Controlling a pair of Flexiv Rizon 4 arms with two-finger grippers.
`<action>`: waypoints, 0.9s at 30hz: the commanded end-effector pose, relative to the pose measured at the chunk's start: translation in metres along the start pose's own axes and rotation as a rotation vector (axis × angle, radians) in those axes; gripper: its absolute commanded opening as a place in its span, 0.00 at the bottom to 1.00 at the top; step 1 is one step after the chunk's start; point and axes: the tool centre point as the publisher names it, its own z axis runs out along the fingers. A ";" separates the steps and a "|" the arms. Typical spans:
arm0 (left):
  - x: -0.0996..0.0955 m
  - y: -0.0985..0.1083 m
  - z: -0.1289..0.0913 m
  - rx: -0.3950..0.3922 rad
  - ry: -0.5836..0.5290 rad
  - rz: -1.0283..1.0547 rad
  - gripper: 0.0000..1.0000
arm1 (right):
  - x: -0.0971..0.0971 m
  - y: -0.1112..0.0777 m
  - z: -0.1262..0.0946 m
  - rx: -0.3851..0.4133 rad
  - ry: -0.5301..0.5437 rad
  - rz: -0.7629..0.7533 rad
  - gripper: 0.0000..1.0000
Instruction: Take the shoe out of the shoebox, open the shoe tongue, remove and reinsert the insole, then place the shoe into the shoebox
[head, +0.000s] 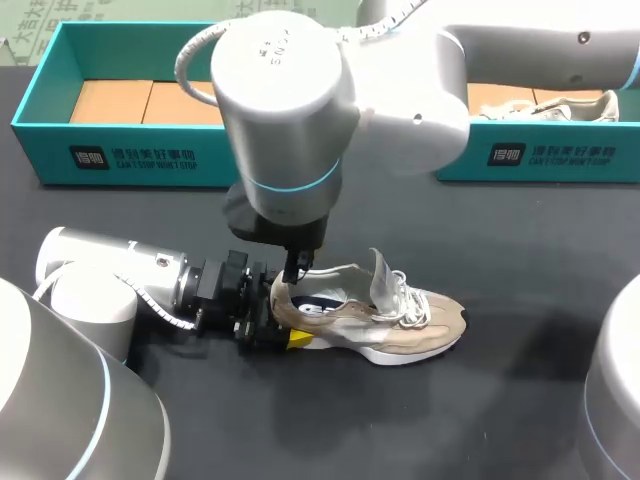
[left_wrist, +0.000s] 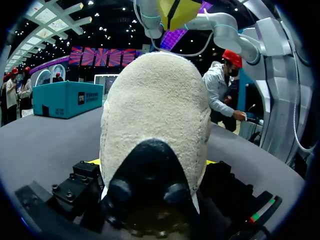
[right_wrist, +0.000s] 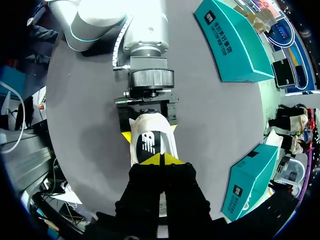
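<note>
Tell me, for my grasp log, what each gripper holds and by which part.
The left gripper clamps the beige and white sneaker by its heel. The right gripper, tips together over its opening, holds nothing visible.

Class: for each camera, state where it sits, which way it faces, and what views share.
Head view: above, behind, facing down at the table; left arm and right arm show.
Left wrist view: level along the left gripper, at the shoe, heel-on.
Right wrist view: down past the right gripper into the shoe.
All share the shoe.
</note>
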 end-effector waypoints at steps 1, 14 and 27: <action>0.001 0.003 0.002 0.000 -0.002 0.000 0.00 | -0.002 -0.005 0.001 -0.011 0.005 0.000 0.00; 0.001 0.003 0.002 0.000 -0.002 0.000 0.00 | 0.003 -0.011 0.034 -0.041 0.007 -0.018 0.00; 0.001 0.003 0.002 0.000 -0.002 0.000 0.00 | 0.006 -0.020 0.043 -0.079 0.037 0.028 0.00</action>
